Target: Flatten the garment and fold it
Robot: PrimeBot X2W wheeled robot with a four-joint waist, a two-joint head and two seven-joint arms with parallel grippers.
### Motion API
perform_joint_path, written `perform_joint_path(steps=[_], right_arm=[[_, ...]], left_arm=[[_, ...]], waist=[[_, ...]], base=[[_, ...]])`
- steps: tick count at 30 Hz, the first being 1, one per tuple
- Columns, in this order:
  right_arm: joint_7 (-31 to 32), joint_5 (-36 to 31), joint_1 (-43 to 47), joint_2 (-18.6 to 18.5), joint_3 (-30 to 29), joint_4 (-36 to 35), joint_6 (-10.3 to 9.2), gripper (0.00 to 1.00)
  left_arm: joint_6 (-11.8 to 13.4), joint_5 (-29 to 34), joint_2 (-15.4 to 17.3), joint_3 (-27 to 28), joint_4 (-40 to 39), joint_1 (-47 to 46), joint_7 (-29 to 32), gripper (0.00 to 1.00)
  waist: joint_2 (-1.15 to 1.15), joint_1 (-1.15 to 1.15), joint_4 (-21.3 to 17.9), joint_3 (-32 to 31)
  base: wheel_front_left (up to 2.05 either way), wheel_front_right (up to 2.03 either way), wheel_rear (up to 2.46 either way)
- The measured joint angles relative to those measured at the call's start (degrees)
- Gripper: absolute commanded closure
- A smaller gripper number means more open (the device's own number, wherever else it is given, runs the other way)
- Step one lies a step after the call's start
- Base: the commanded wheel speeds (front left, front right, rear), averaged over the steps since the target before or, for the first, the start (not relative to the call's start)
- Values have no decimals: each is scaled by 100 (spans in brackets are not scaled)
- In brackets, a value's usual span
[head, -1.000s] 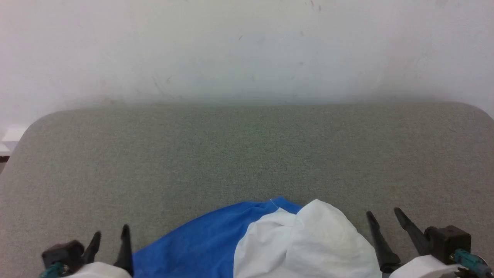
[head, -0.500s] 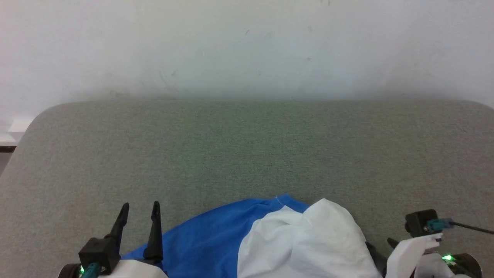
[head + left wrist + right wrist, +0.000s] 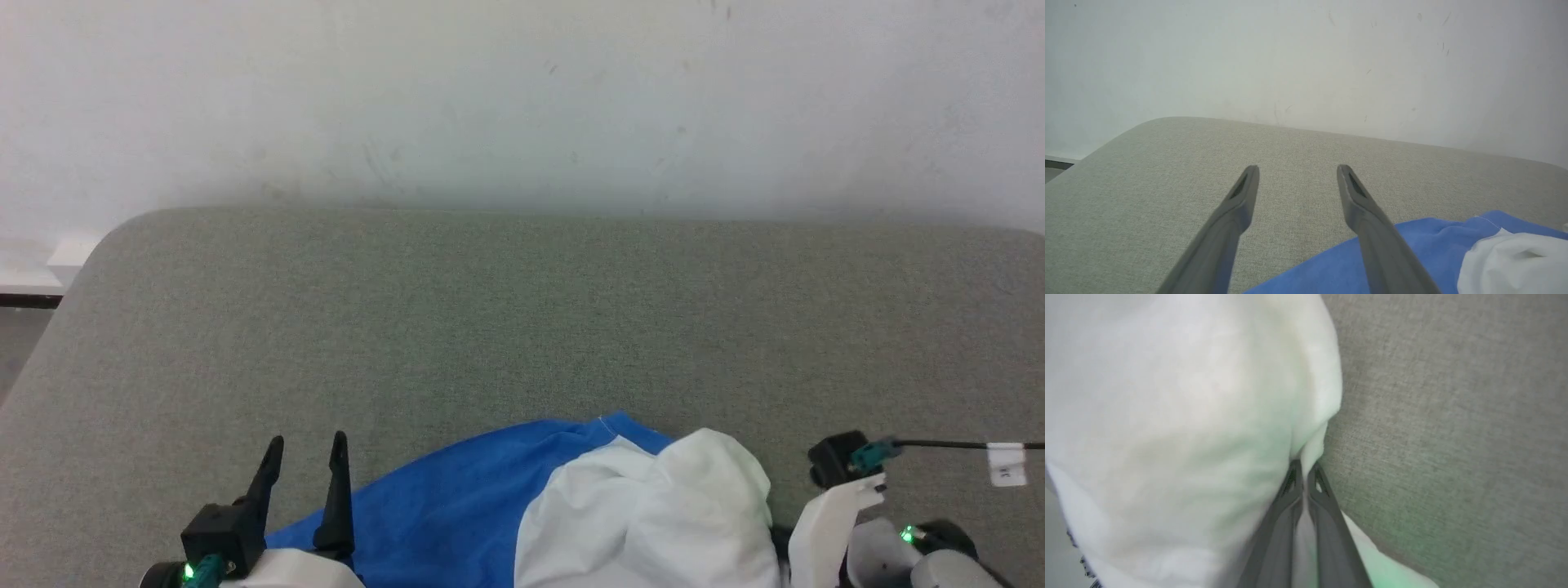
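We see a grey cloth-covered table [image 3: 522,310] running left to right, with a scuffed white wall [image 3: 522,98] at its far edge. The far stretch of the table lies bare. At the near right a dark cable with a white tag [image 3: 1006,463] leads off from the right wrist.

The garment [image 3: 571,506] lies bunched at the near edge, between the two grippers. Its blue part is on the left and its white part is heaped on the right. What we can see of it runs left to right, with a blue peak pointing to the far side. The rest is cut off at the near edge, so we cannot tell which way the collar points.

The left gripper [image 3: 309,441] has its fingers spread wide and holds nothing, just left of the blue cloth. The right gripper [image 3: 1305,465] is pinched onto a fold of white cloth at the garment's right edge.
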Motion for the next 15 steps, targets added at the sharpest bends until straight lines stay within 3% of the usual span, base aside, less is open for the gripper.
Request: perform_joint_path(steps=[8, 12, 15], right_arm=[[-1851, -1236, -684, -52, -1189, -772, 5, 100], [-2003, -1746, -294, 336, -1524, -1618, 4, 100], [-1677, -1962, 606, 670, -1479, -2279, 5, 100]], left_arm=[[-48, 0, -26, 11, 60, 7, -1, 0], [-89, -9, -57, -11, 127, 18, -1, 0], [-89, -22, -96, -14, 145, 40, -2, 0]], waist=[[0, 0, -194, -123], [0, 0, -305, -201], [0, 0, -394, -242]], base=[[0, 0, 0], [0, 0, 0], [0, 0, 0]])
